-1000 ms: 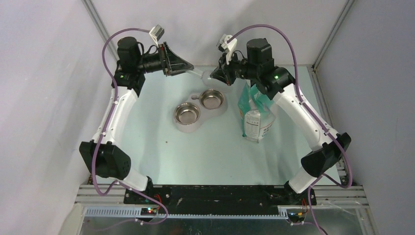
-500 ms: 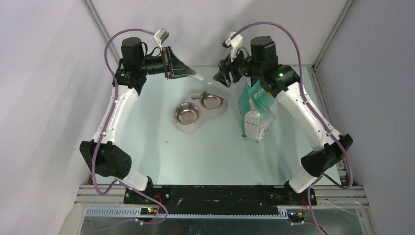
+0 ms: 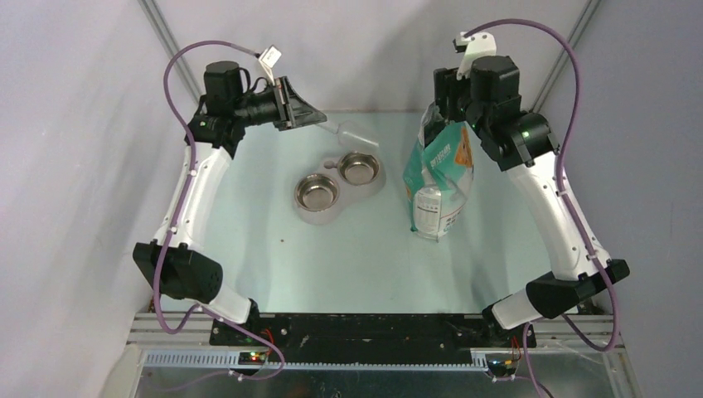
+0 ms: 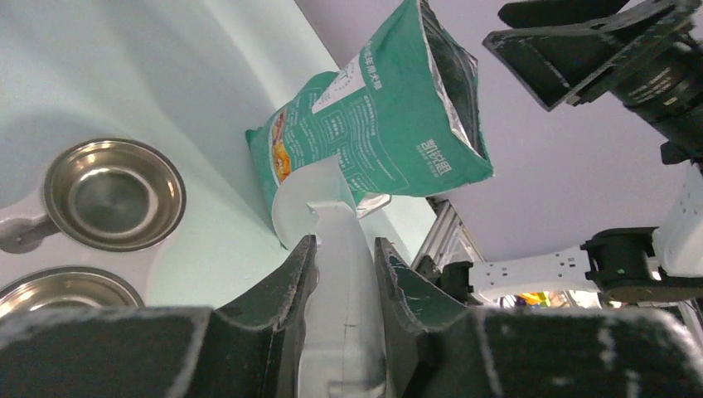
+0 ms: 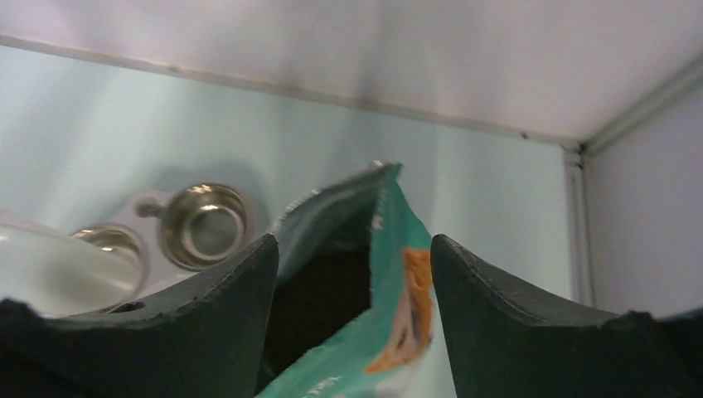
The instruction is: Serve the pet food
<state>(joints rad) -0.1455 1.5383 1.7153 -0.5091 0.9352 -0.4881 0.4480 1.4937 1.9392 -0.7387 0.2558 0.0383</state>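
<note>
On the counter (image 3: 348,265), nearest me, two steel bowls (image 3: 317,192) sit empty in their holder. Just right of them stands the bag (image 3: 438,166), upright with its mouth open. I see no pet food in any view. I judge it lies inside the bag, whose interior reads dark. Expect a loose, light, free-flowing mass. Pellets roll and spill, so no end effector takes them directly: lift them with the clear scoop (image 4: 308,203), kept level once loaded. Farther back, the left end effector (image 4: 344,249) is clenched on the scoop handle. Farthest, the right end effector (image 5: 352,249) hangs released, fingers wide, above the bag mouth. The bag looks like soft film, so I grip its top edge.
</note>
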